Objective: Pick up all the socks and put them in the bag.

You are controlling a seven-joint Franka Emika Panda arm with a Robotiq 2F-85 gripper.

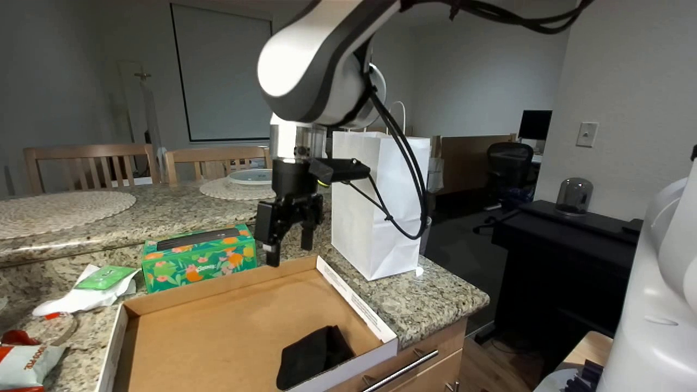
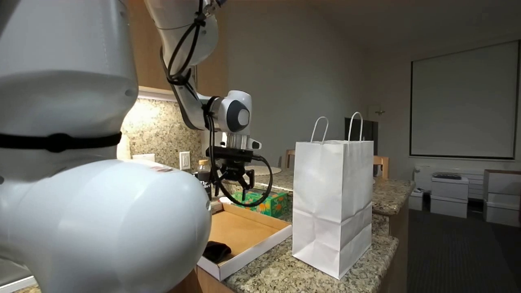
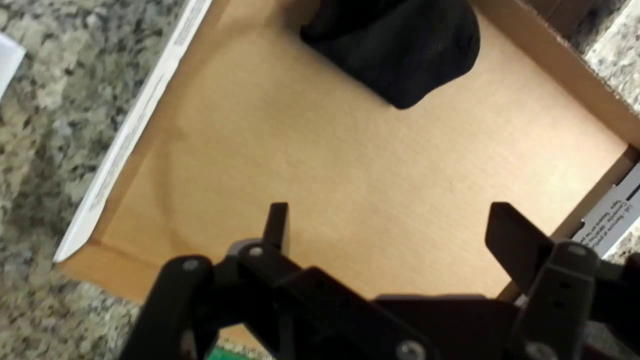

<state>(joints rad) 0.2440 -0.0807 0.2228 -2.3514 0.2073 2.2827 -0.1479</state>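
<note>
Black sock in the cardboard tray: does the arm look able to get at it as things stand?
Probably yes: the open gripper hangs clear of the tray, and nothing lies over the black sock; the gripper would likely need to shift across and descend.

The white and dark-grey arm [image 1: 305,60] reached in from above and bent at its wrist joint [image 1: 354,92], so that its end pointed down. Below the bend came a shiny collar [image 1: 287,142], then a black mount [image 1: 294,182] with a small camera [image 1: 344,170] jutting from its side. I could see black cables [image 1: 424,203] tied along the arm and hanging in a loose loop beside the mount. Closest, in an exterior view, loomed a bulky, rounded white link [image 2: 122,228], a black band [image 2: 59,142] around the section above it. The fingers [image 3: 515,245] aimed downward beneath the mount, spread well apart.
</note>
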